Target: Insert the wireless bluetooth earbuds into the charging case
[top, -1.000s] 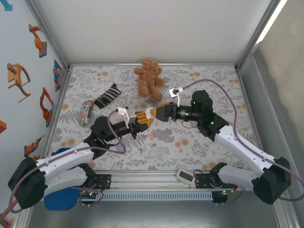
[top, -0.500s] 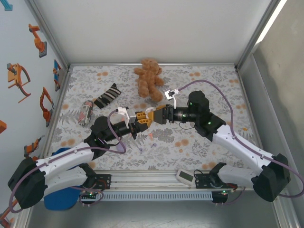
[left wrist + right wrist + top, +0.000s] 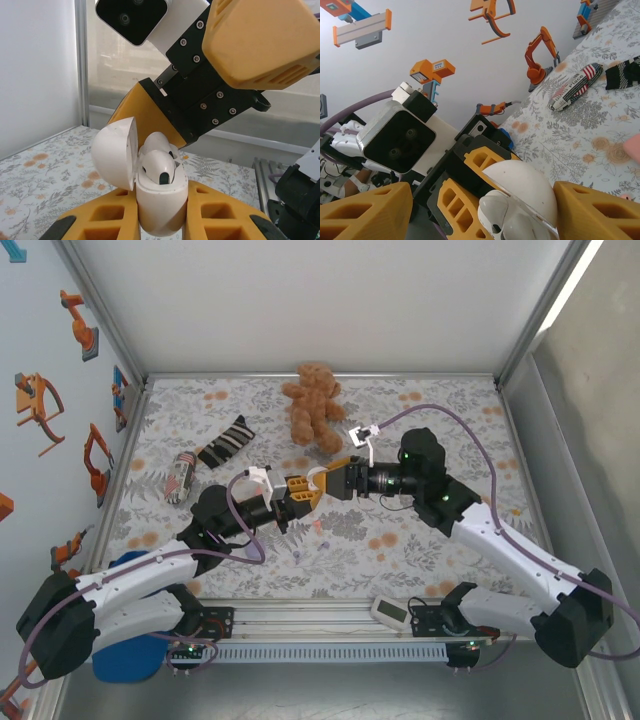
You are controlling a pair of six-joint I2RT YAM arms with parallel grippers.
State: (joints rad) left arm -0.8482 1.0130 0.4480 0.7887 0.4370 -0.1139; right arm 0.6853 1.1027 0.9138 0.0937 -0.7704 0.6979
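My left gripper [image 3: 160, 217] is shut on a white charging case [image 3: 161, 202], held upright above the mat. The lid [image 3: 115, 152] is swung open to the left. Two white earbuds [image 3: 159, 167] sit in the case's wells. My right gripper [image 3: 480, 210] is partly closed, with its orange fingers [image 3: 365, 210] to either side of the case lid [image 3: 527, 187]. From above, the left gripper [image 3: 298, 490] and the right gripper [image 3: 326, 481] meet mid-mat. A tiny pink bud [image 3: 320, 526] and a lilac one [image 3: 298, 558] lie on the mat below them.
A brown teddy bear [image 3: 314, 405] lies at the back of the floral mat [image 3: 430, 410]. A striped sock [image 3: 226, 442] and a printed can [image 3: 180, 476] are at the left. A white device [image 3: 390, 611] rests on the front rail, and a blue object [image 3: 125, 655] lies near the left base.
The right arm leaned slightly toward the left gripper and has eased back. The left gripper keeps holding the open case in the same place.
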